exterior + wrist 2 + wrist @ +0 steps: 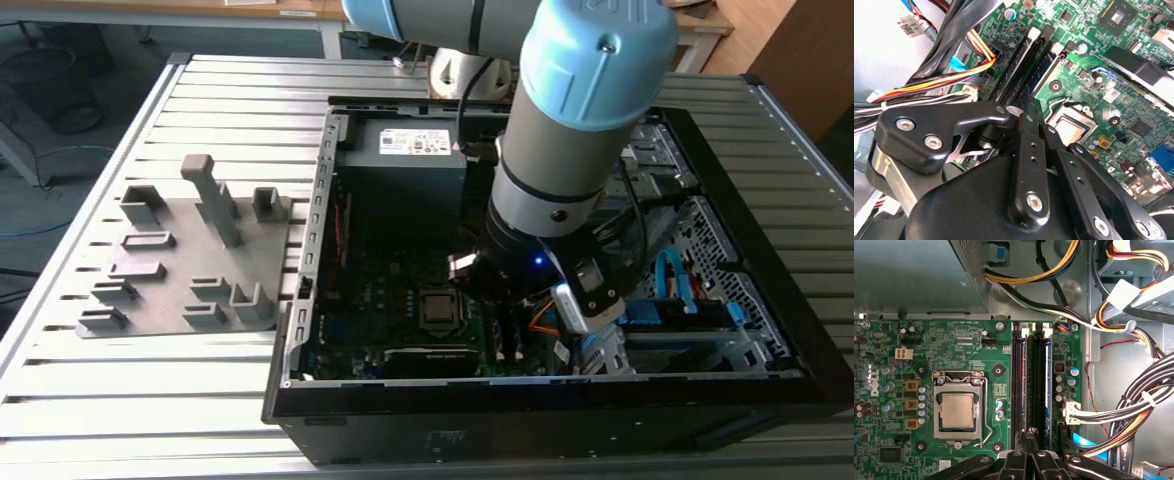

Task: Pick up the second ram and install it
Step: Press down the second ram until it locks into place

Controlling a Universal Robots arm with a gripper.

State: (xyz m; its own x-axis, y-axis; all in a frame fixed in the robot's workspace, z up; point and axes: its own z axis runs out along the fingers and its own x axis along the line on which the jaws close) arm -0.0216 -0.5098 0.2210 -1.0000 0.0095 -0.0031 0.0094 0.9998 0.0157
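In both wrist views the gripper point(1029, 437) hangs low over the green motherboard point(954, 340), its black fingers point(1029, 150) drawn close together at the near end of the memory slots; whether they pinch anything between them I cannot tell. The first wrist view looks straight down the slots: two dark sticks stand edge-on, side by side, and the second ram point(1041, 385), with a blue edge along one side, sits in the slot whose near end lies just under the fingertips, next to the other stick point(1020, 385). Beside the slots lies the square metal processor point(956, 410) in its socket, and past it the grey power supply point(914, 275) with yellow and black wires running out of it. The second wrist view shows the finger links up close and a bundle of coloured cables point(944, 82) crowding one side of the slots. The exterior view shows what the wrist views miss: the grey and blue arm point(574, 130) reaching down into the open computer case point(534, 395) and covering most of the slots, the slatted metal table point(134, 400), and, well apart on the exterior view's left, a grey plastic plate point(187, 250) with upright posts.
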